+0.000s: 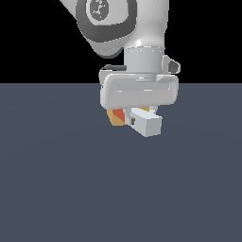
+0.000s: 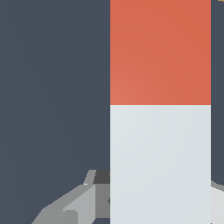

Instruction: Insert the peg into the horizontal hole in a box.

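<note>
You have the peg (image 1: 144,123) under the gripper (image 1: 142,112), and it lies level, not hanging down. Its pale end points toward the camera of the exterior view and its red-orange end points away, toward the box (image 1: 113,118). I think it is held this way because the hole is horizontal, so the bar must go in sideways along its own length, red end first. In the wrist view the peg (image 2: 160,109) fills much of the picture, red part ahead of the pale part, and it looks straight with the line of the hand.

The fingers themselves you can hardly see in the exterior view, because the white hand body covers them. In the wrist view grey finger parts (image 2: 83,199) show beside the pale section. The peg stays off the worktop (image 1: 56,179), so I judge the fingers are closed on its pale part.

Only a small tan corner of the box shows, just behind the fingers and partly hidden by the peg. The hole is not visible from either camera. So I cannot tell if the red tip is already inside, only touching the face, or a little apart from it.
</note>
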`<state>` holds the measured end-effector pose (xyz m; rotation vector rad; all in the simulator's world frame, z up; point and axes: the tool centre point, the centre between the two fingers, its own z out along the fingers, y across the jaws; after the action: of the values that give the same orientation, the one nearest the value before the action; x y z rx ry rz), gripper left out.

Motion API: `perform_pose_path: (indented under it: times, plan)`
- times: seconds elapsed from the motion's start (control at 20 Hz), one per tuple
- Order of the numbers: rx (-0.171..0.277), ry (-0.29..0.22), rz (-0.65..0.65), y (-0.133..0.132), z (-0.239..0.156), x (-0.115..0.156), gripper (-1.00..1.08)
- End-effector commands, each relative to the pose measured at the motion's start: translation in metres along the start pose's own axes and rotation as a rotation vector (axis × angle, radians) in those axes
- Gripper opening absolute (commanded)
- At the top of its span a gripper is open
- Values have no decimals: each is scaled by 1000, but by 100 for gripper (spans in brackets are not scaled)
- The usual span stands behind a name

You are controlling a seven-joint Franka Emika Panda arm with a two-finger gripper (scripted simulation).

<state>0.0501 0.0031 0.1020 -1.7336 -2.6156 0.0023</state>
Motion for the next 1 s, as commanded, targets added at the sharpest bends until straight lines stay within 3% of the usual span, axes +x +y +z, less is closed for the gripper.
perform_pose_path:
  times: [0.0, 0.45, 0.95]
  plan:
    - [-4, -1, 40, 10, -11, 15, -100]
    - [-4, -2, 137, 38, -34, 50, -100]
    - [-3, -2, 171, 49, -41, 61, -100]
